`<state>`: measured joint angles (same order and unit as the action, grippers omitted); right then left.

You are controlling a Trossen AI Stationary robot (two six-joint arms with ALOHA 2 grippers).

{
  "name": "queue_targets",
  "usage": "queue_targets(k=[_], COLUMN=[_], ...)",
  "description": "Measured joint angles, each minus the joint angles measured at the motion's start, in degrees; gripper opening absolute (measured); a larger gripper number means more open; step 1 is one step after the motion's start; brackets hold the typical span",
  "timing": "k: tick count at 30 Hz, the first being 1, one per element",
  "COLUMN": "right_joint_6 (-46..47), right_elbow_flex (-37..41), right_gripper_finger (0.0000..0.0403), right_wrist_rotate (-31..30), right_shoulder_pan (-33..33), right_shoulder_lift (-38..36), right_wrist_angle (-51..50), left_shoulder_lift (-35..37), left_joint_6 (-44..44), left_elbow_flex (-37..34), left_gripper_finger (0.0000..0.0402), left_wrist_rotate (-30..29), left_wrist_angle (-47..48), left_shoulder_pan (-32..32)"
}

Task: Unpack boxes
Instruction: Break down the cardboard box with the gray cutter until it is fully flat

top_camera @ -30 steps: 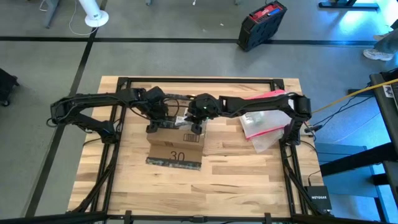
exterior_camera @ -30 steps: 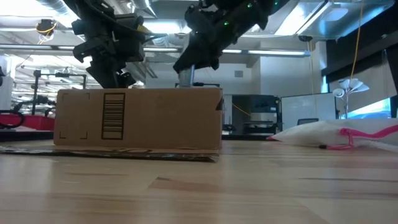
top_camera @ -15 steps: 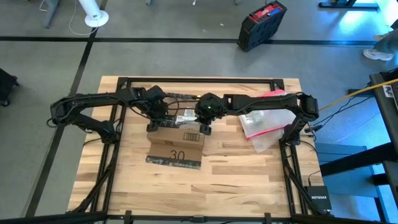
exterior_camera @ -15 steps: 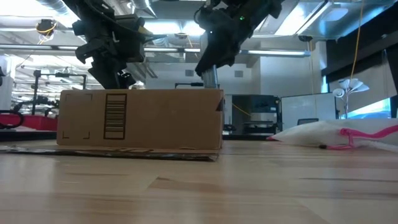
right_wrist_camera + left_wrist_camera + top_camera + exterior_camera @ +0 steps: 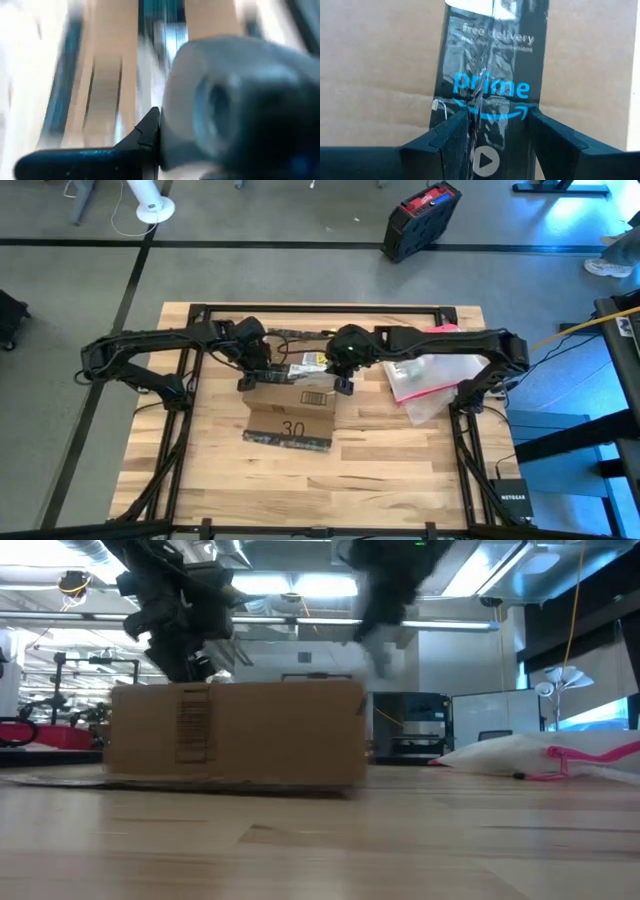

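The box (image 5: 290, 402) sits mid-counter (image 5: 400, 470). Your left tool (image 5: 492, 131) is spread astride the tape strip (image 5: 492, 75) (keep it centred on the seam). The right tool (image 5: 342, 385) hovers at the far corner; its state I cannot tell.

Overhead, table-level, two wrist close-ups

Both tools (left (image 5: 247, 380), right (image 5: 343, 385)) flank the cardboard box (image 5: 292, 412).
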<state>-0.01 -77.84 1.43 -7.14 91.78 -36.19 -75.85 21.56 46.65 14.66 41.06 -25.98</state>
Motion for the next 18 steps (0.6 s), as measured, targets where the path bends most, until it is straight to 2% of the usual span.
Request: queue_targets(k=[2, 10, 14, 18], right_joint_6=[0.0, 4.3, 6.9, 9.1], right_elbow_flex=[0.4, 0.2, 0.2, 0.2], right_gripper_finger=[0.0072, 0.0072, 0.0072, 0.0072], right_wrist_rotate=[-0.2, -1.1, -0.3, 3.0], right_shoulder_pan=[0.0, 0.0, 0.0, 0.2], right_shoulder_lift=[-1.2, -5.5, -6.6, -6.7], right_wrist_angle=[-5.2, -3.8, -1.2, 0.2], left_shoulder_lift=[0.0, 0.0, 0.4, 2.4], left_joint_6=[0.0, -1.1, -3.7, -5.1], left_elbow_flex=[-0.2, 0.4, 4.3, 9.9], left_gripper_finger=[0.0201, 0.0201, 0.0201, 0.0201], left_wrist_rotate=[-0.8, -0.6, -0.8, -3.6], left_wrist_angle=[1.7, 2.0, 4.1, 7.3], left_shoulder_pan=[-0.1, -0.1, 0.0, -0.6])
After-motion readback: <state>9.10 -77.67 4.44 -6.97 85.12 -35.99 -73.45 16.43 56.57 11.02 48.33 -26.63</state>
